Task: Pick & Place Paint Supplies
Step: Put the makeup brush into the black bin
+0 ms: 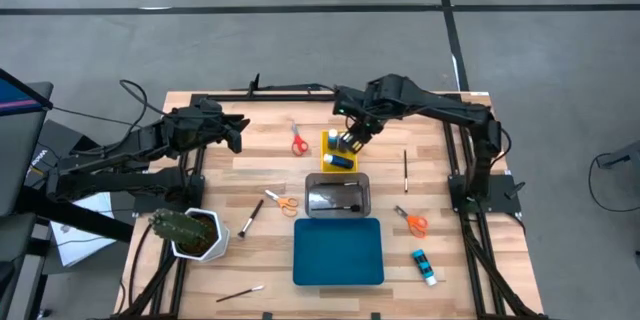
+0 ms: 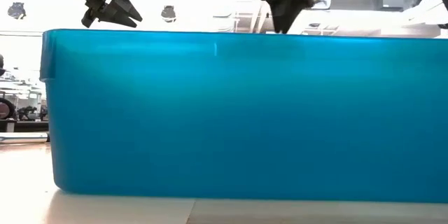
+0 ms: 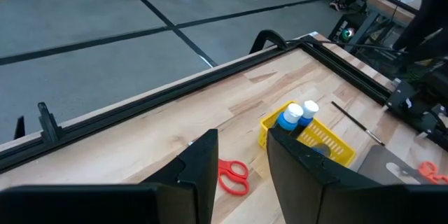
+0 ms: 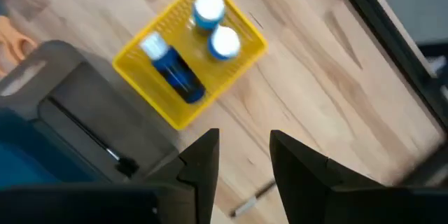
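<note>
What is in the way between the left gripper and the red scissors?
Nothing that shows. The left gripper hangs open above bare table, and the red scissors lie in the open a little to its right, short of the yellow tray.

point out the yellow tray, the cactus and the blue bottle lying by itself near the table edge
yellow tray (image 4: 246, 29): right wrist view, its rim.
cactus (image 1: 176, 226): high view, the green body.
blue bottle (image 1: 422, 263): high view, its blue body.
</note>
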Robot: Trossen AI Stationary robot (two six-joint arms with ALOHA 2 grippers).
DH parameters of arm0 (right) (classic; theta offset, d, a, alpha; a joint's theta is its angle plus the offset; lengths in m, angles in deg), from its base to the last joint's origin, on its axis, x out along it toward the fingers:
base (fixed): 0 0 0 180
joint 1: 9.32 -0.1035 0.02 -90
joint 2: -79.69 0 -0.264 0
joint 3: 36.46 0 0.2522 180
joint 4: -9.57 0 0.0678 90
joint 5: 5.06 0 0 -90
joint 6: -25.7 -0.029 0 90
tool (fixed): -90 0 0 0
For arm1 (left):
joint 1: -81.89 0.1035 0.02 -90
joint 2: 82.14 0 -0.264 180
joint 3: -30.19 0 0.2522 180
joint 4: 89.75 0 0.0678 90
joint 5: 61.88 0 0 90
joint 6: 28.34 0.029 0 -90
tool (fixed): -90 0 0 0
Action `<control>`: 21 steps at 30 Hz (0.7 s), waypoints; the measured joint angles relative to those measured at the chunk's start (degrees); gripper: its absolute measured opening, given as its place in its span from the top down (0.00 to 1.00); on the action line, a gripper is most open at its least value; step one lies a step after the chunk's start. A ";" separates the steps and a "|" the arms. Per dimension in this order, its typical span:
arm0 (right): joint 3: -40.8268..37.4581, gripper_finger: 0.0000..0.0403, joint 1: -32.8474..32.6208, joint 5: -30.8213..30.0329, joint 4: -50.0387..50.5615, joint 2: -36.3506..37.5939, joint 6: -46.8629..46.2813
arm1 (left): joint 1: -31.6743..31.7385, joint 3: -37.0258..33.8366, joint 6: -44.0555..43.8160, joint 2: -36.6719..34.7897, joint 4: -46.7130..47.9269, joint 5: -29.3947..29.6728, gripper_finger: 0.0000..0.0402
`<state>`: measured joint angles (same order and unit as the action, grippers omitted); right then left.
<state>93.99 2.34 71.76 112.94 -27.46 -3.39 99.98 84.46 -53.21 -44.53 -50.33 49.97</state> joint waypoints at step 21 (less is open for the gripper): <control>-57.40 0.70 -6.71 2.61 -23.14 30.50 -44.02 | 0.00 0.03 -0.04 5.10 -2.19 0.03 0.71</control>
<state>36.59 -4.36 74.37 89.80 3.05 -47.41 99.98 84.50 -53.25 -39.44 -52.52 50.00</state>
